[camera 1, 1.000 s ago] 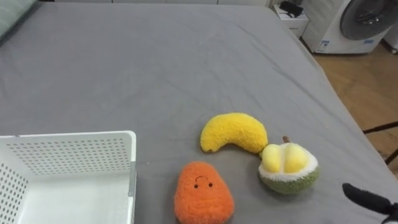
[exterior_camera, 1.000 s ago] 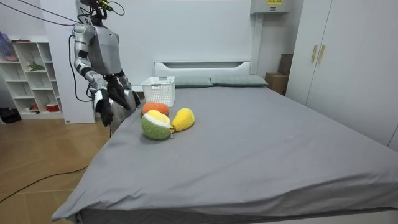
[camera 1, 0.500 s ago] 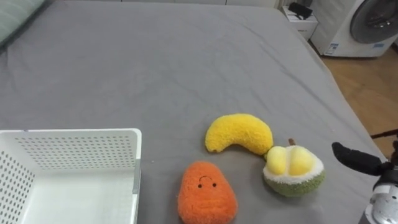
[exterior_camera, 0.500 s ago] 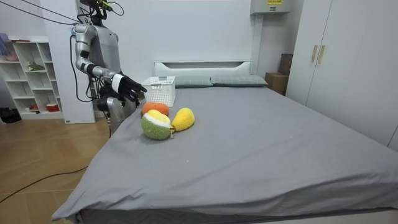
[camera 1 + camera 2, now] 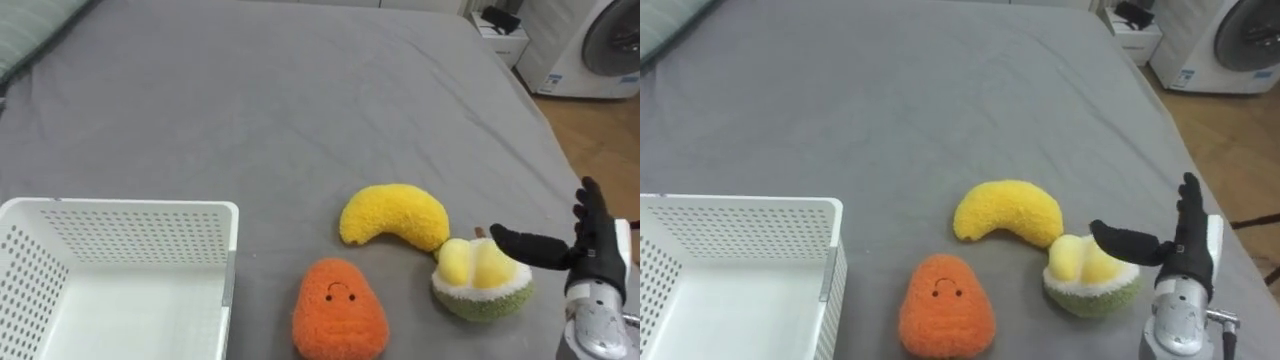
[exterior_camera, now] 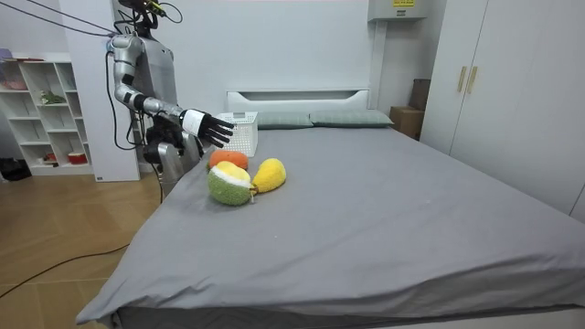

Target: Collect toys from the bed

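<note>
Three plush toys lie close together on the grey bed point(image 5: 250, 110): a yellow banana point(image 5: 393, 215), an orange one with a small face point(image 5: 340, 310) and a green-and-yellow durian point(image 5: 480, 280). My right hand point(image 5: 590, 250) hovers just right of the durian, open, its thumb reaching over the toy's right edge. A white perforated basket point(image 5: 120, 212) stands on the bed to the left of the toys, with nothing inside the part I see. In the room view I stand at the bed's side, right hand point(image 6: 212, 128) held out above the toys; my left hand point(image 6: 179, 148) hangs low by my hip.
The bed's right edge drops to a wooden floor point(image 5: 600, 140), with a washing machine point(image 5: 600, 45) beyond. A pillow point(image 5: 30, 30) lies at the far left. In the room view a shelf unit point(image 6: 41, 110) stands behind me and a wardrobe point(image 6: 512, 91) at the room view's right.
My right arm has lifted from beside my hip and stretched forward, bringing the open hand up to the durian. The eye view has shifted slightly.
</note>
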Tool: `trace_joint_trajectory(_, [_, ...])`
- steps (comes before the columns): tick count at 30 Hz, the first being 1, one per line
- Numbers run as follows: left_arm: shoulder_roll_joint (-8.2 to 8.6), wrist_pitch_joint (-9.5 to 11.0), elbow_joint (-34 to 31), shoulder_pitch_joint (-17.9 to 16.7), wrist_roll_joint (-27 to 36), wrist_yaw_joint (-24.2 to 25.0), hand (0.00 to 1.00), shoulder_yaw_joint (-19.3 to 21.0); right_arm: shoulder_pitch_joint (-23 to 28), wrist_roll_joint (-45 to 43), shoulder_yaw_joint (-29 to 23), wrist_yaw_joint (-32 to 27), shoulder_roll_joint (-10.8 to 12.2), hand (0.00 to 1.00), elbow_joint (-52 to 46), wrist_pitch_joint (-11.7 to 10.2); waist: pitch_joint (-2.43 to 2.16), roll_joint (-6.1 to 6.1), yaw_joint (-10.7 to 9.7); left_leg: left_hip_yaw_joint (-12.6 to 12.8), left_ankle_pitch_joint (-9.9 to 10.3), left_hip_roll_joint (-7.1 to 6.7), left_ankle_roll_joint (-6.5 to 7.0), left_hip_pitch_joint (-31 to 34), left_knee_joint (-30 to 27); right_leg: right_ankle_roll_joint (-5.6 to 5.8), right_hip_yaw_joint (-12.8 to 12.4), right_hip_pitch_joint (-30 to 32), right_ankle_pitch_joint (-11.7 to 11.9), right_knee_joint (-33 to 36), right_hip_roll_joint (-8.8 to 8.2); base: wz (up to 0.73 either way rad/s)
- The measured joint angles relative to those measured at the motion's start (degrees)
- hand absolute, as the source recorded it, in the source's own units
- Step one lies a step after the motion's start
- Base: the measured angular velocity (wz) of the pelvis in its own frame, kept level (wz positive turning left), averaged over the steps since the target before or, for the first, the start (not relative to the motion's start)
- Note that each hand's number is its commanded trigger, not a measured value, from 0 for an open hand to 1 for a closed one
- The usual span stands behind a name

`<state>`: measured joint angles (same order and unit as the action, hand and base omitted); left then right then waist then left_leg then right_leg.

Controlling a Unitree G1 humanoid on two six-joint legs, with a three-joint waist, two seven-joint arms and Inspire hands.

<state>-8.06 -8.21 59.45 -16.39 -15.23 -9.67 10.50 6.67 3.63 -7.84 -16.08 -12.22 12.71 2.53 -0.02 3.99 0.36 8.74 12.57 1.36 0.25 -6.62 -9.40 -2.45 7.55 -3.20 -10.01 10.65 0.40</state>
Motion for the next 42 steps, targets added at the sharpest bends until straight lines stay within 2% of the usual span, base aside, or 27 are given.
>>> trace_joint_trajectory(1, [0.02, 0.05, -0.03, 0.01, 0.01, 0.00, 0.00, -0.30, -0.05, 0.00, 0.32, 0.62, 0.02, 0.00, 1.33, 0.00, -0.03, 0.14, 0.15, -0.04, 0.00, 0.00, 0.00, -0.03, 0.00, 0.00, 0.17, -0.15, 0.00, 0.00, -0.04, 0.07])
trace_joint_trajectory(3, [0.04, 0.09, -0.04, -0.04, 0.01, 0.00, 0.00, -0.91, -0.65, 0.00, 1.00, 0.99, 0.02, 0.00, 3.90, 0.01, 0.26, 0.33, 0.20, -0.03, -0.01, 0.00, 0.02, -0.06, 0.00, 0.00, 0.34, -0.70, 0.00, -0.02, -0.09, 0.03])
trace_joint_trajectory(9, [-0.12, 0.11, -0.07, -0.24, 0.00, 0.12, 0.00, -1.60, -1.54, 0.02, 1.97, 1.84, 0.01, 0.00, 10.10, 0.00, 0.29, 0.23, 0.37, -0.06, -0.01, -0.01, 0.02, -0.02, -0.21, 0.01, 0.44, -0.86, -0.01, -0.09, -0.17, 0.00])
trace_joint_trajectory(13, [-0.48, 0.11, -0.62, -0.42, -0.02, 0.12, 0.00, -1.57, -3.12, 0.50, 1.96, 1.83, -0.25, 0.00, 15.72, 0.00, 0.25, -0.01, 0.48, -0.22, -0.02, -0.02, 0.03, -0.13, -0.26, 0.03, 0.50, -0.63, -0.02, -0.44, -0.19, 0.01])
trace_joint_trajectory(14, [-0.56, 0.11, -0.62, -0.41, -0.04, 0.12, 0.00, -1.57, -3.22, 0.46, 1.96, 1.87, -0.38, 0.00, 17.01, 0.00, -0.01, -0.09, 0.45, -0.81, -0.02, -0.06, 0.03, -0.15, -0.31, 0.10, 0.80, -0.79, 0.10, -0.89, -0.18, 0.09])
trace_joint_trajectory(25, [-0.53, -0.20, -0.91, -0.67, -0.58, 0.27, 0.00, 0.09, -5.01, -2.09, 1.88, 3.10, -0.58, 0.00, 29.95, 0.04, 0.00, -0.34, 1.39, -1.03, -0.02, -0.09, 0.04, 0.05, -0.25, 0.09, 1.75, -1.09, 0.10, -0.91, -0.24, 0.02])
trace_joint_trajectory(42, [-0.51, -0.52, 0.20, -0.98, -0.56, 0.32, 0.00, 0.49, -6.54, -3.92, 1.86, 2.75, -1.08, 0.00, 37.10, 0.05, 0.03, -0.14, 1.69, -1.56, -0.07, -0.13, 0.09, -0.09, -0.51, 0.10, 2.08, -2.09, 0.09, -0.93, -0.33, 0.00])
